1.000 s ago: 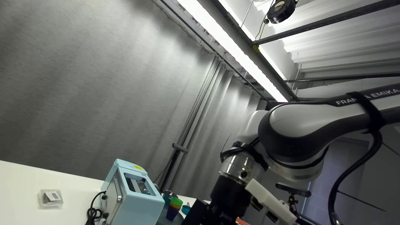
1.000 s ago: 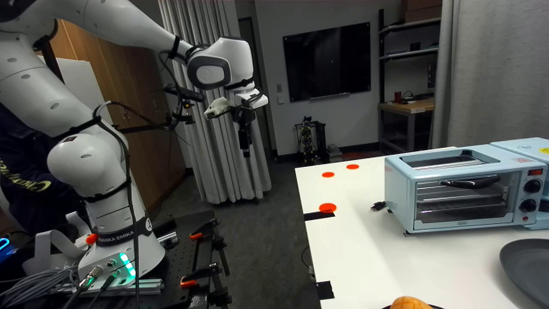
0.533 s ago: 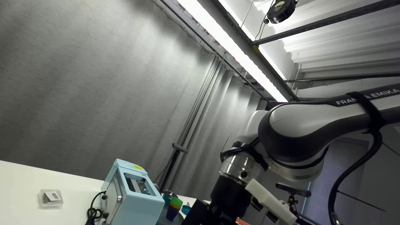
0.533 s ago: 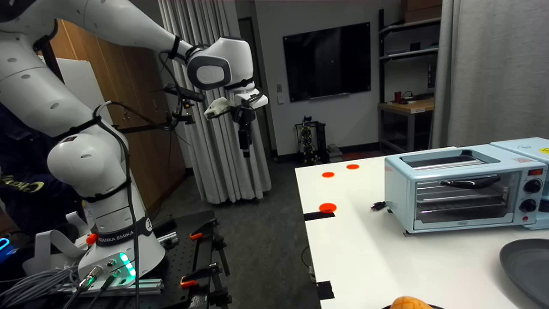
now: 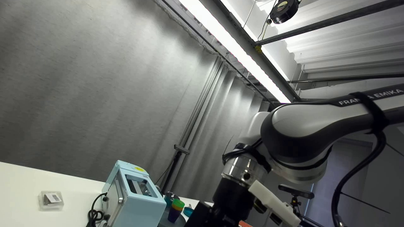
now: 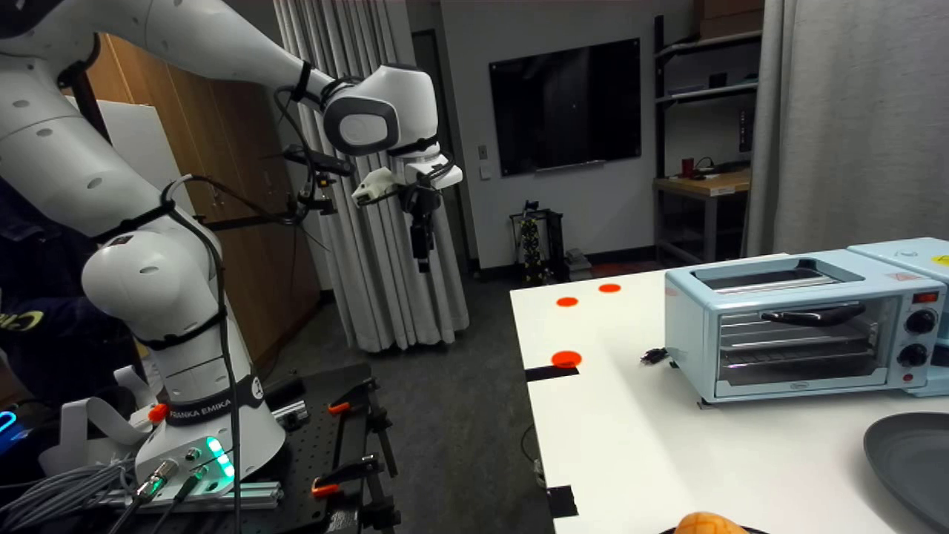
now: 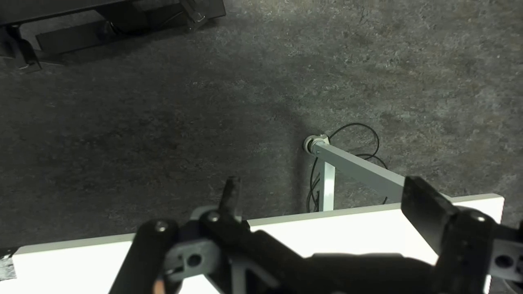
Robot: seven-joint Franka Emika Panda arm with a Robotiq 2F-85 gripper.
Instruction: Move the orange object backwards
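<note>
An orange object (image 6: 708, 523) with a scored, rounded top shows at the bottom edge of an exterior view. It sits on something dark, and its lower part is cut off. My gripper (image 6: 423, 256) hangs high above the floor, left of the table and well away from that object. In the wrist view my gripper (image 7: 322, 183) is open and empty, its fingers (image 7: 427, 214) wide apart over the table's edge. A small orange patch (image 7: 158, 286) shows behind the gripper linkage; I cannot tell what it is.
A white table (image 6: 630, 445) carries a light blue toaster oven (image 6: 801, 326) and a grey plate (image 6: 916, 460). Stacked colored cups (image 5: 176, 210) and a clear box (image 5: 51, 201) also stand there. Flat red-orange dots (image 6: 566, 360) mark its edge. A person in dark clothes (image 6: 59, 334) is behind the arm.
The arm is nearly still; the gripper has shifted very slightly. The person behind the arm has moved left. The orange object has not moved.
</note>
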